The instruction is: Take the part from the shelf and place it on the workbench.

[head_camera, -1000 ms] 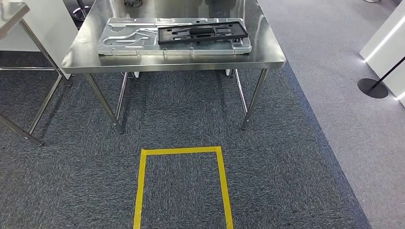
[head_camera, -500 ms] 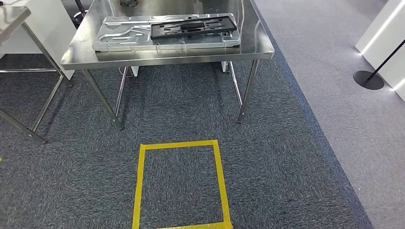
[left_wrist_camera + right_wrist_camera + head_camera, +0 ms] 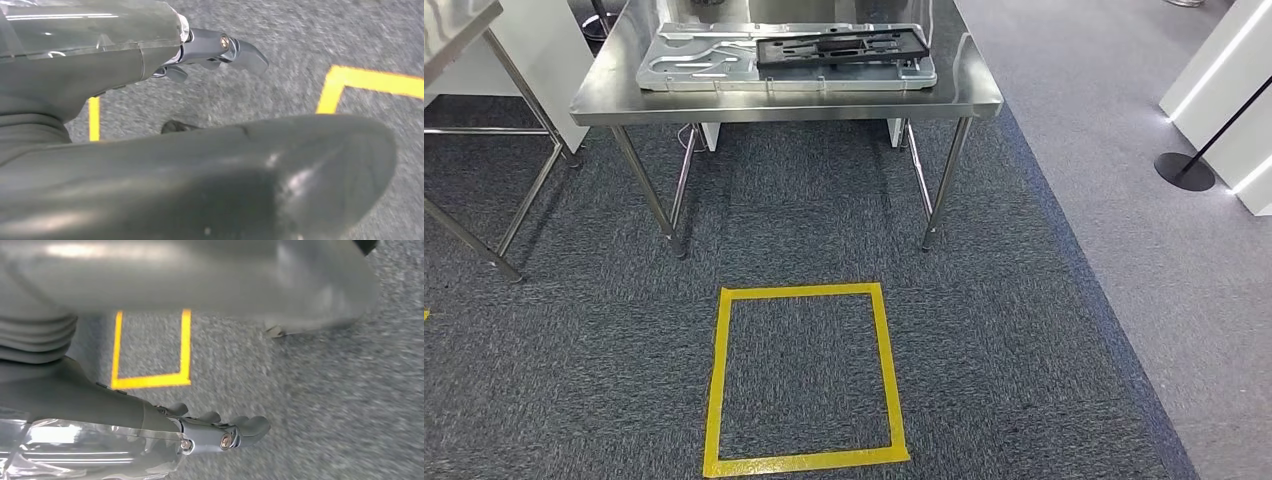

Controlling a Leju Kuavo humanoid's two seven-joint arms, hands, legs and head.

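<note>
Where carpet (image 3: 574, 380) spreads, workbench (image 3: 784, 100) stands.

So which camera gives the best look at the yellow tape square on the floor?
The head view: the whole yellow tape square shows on the carpet before the steel table. The left wrist view catches one corner, and the right wrist view catches one end with two corners.

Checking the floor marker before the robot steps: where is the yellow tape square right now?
In the head view, the yellow tape square lies on the dark carpet, low and centre, just in front of the steel table.
</note>
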